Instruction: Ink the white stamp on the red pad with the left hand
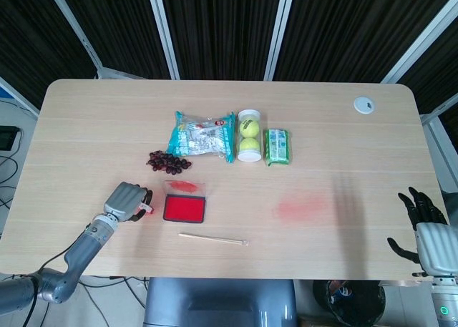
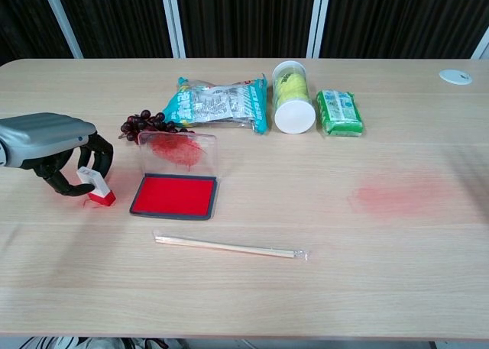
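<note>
We could read no text, brand, number or sign in either view. The blue-and-white snack bag (image 2: 218,101) and the green packet (image 2: 339,111) carried printing, but it was too small and blurred for us to make out a single word. The tube of tennis balls (image 2: 293,97) showed us no legible label.
</note>
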